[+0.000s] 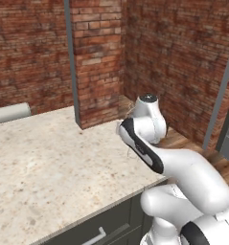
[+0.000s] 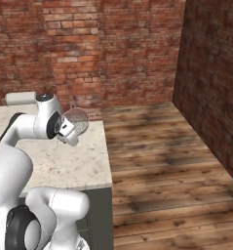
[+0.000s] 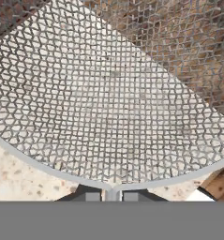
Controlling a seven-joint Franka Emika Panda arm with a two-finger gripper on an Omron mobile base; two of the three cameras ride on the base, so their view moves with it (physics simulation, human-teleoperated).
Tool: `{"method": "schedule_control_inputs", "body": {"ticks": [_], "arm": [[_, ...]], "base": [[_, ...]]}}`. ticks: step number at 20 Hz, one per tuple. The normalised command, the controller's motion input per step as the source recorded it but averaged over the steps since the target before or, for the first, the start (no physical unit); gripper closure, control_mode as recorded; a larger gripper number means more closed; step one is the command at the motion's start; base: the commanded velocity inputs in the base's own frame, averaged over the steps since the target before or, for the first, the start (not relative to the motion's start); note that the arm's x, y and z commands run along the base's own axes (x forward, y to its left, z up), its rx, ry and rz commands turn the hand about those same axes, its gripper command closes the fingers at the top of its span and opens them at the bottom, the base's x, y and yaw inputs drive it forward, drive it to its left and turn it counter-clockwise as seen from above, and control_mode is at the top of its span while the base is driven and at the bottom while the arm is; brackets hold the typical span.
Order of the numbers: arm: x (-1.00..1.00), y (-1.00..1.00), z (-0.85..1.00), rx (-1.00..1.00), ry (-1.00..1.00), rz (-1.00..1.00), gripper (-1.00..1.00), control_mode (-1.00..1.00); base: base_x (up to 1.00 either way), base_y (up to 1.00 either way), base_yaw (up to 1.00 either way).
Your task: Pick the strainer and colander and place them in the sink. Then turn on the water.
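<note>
I count one strainer [image 3: 108, 93], its handle pinched in my closed gripper [image 3: 111, 194]. It hangs centre-left in the right base view, above the counter's [image 2: 74, 161] right edge, open wooden floor [image 2: 162, 161] beyond.

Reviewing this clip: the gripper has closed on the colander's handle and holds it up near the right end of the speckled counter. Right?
Not quite. The gripper is shut on the strainer, a wire-mesh basket, not the perforated colander. The hand view shows fine mesh with the handle pinched between the fingertips, and the right base view shows it lifted near the right end of the counter.
</note>
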Motion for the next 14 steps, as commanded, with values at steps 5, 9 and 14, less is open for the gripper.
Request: {"method": "schedule_control_inputs", "body": {"ticks": [5, 9, 14], "arm": [[-0.32, -0.15, 0.75, 0.00, 0.38, -0.04, 1.00, -1.00], [-0.82, -0.18, 0.23, 0.00, 0.24, 0.00, 1.00, -1.00], [-0.81, -0.12, 0.00, 0.00, 0.02, 0.00, 1.00, -1.00]], "base": [[0.00, 0.00, 0.00], [0.00, 0.00, 0.00], [0.00, 0.00, 0.00]]}}
